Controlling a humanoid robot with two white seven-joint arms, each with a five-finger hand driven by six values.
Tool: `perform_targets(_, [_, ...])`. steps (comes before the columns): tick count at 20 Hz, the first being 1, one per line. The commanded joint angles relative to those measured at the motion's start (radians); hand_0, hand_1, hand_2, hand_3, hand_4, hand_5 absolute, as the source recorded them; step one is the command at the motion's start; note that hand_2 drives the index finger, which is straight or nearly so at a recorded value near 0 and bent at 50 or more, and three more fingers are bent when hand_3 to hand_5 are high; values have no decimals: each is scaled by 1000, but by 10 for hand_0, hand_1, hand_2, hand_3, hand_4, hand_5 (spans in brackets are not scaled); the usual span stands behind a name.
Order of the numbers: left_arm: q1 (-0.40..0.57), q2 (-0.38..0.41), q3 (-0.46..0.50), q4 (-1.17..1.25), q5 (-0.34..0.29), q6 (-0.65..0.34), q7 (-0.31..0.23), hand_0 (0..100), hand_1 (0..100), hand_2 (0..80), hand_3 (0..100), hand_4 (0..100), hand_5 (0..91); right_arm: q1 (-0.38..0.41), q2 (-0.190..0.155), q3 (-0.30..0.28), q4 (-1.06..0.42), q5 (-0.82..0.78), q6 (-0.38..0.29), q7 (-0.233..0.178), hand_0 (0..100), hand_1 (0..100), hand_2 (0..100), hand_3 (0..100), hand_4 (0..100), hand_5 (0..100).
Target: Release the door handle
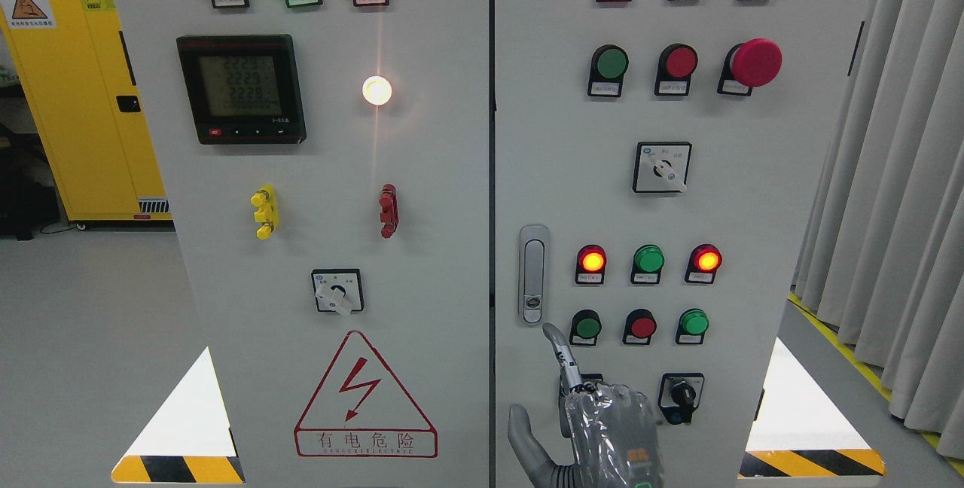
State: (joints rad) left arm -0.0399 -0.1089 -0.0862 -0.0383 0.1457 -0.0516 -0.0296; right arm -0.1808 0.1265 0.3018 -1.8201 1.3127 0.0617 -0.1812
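The silver door handle (533,273) sits flush and upright on the left edge of the grey cabinet's right door (753,232). My right hand (533,372) comes up from the bottom edge, below the handle. Its index finger (557,349) points up, with the tip just under the handle's lower end and nothing in its grasp. The thumb (520,431) sticks out to the left and the other fingers look curled. The handle is free of the hand. My left hand is out of view.
Around the hand are round push buttons (642,324), lit indicator lamps (591,260) and a black key switch (682,395). The left door (331,247) carries a meter, lamps and a red warning triangle. A yellow cabinet (75,96) stands far left, grey curtains (904,209) at the right.
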Motion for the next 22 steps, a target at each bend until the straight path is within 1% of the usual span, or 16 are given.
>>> perform_targets(1, [0, 0, 0, 0, 0, 1, 0, 120, 556, 0, 0, 0, 0, -46, 1, 40, 74, 95, 18, -3, 597, 363, 5, 1000, 1000, 1000])
perform_targets(4, [0, 0, -1, 0, 0, 1, 0, 120, 556, 0, 0, 0, 0, -68, 1, 42, 97, 111, 53, -3, 606, 361, 2, 1000, 1000, 1000])
perform_targets(8, [0, 0, -1, 0, 0, 1, 0, 120, 556, 0, 0, 0, 0, -77, 1, 40, 116, 146, 70, -1, 612, 361, 0, 1000, 1000, 1000])
perform_targets(11, [0, 0, 0, 0, 0, -1, 0, 120, 556, 0, 0, 0, 0, -88, 2, 40, 131, 148, 76, -1, 614, 361, 0, 1000, 1000, 1000])
perform_targets(13, [0, 0, 0, 0, 0, -1, 0, 120, 556, 0, 0, 0, 0, -91, 1, 40, 133, 148, 92, -1, 617, 361, 0, 1000, 1000, 1000])
perform_targets(22, [0, 0, 0, 0, 0, 1, 0, 120, 556, 0, 0, 0, 0, -108, 2, 34, 143, 148, 104, -1, 635, 363, 0, 1000, 1000, 1000])
